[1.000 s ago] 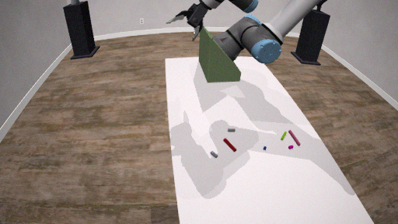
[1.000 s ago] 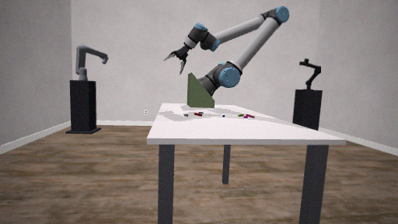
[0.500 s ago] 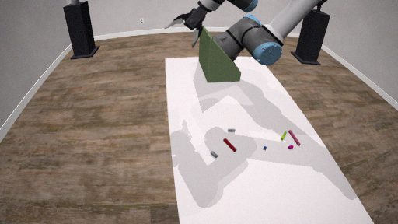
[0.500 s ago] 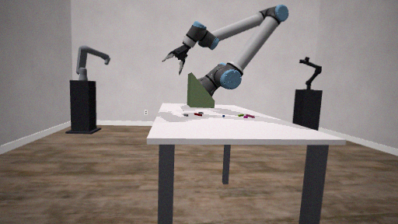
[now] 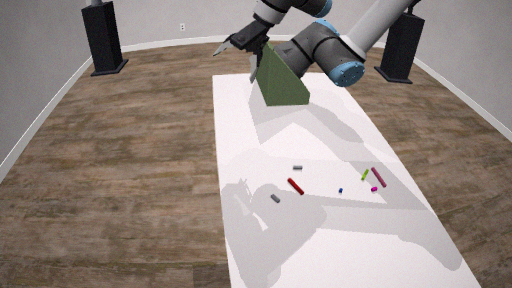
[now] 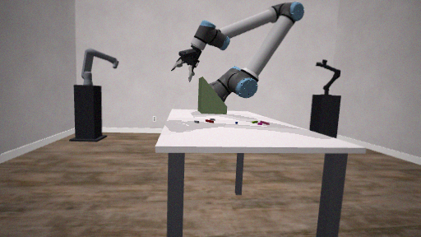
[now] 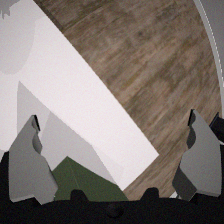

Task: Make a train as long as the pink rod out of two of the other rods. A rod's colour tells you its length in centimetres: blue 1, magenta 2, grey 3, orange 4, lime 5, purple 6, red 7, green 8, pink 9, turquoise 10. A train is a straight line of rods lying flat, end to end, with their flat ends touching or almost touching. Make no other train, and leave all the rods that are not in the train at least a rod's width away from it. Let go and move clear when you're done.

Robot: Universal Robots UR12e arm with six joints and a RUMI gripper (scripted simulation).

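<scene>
the dark two-jaw gripper hangs high above the far end of the white rectangular table, jaws spread fully, holding nothing. the slim pink rod lies flat well apart, near the table's right edge, beside a short lime rod.

A table is seen running from upper centre to lower right of the top view. At its upper end a wedge-shaped block is set, with the gripper held above and just left of it, jaws fully apart. Seven rods are scattered on the middle of the table: three toward centre-left, one in the centre, three clustered at centre-right. Two pedestals are placed on the floor at upper left and upper right.
</scene>
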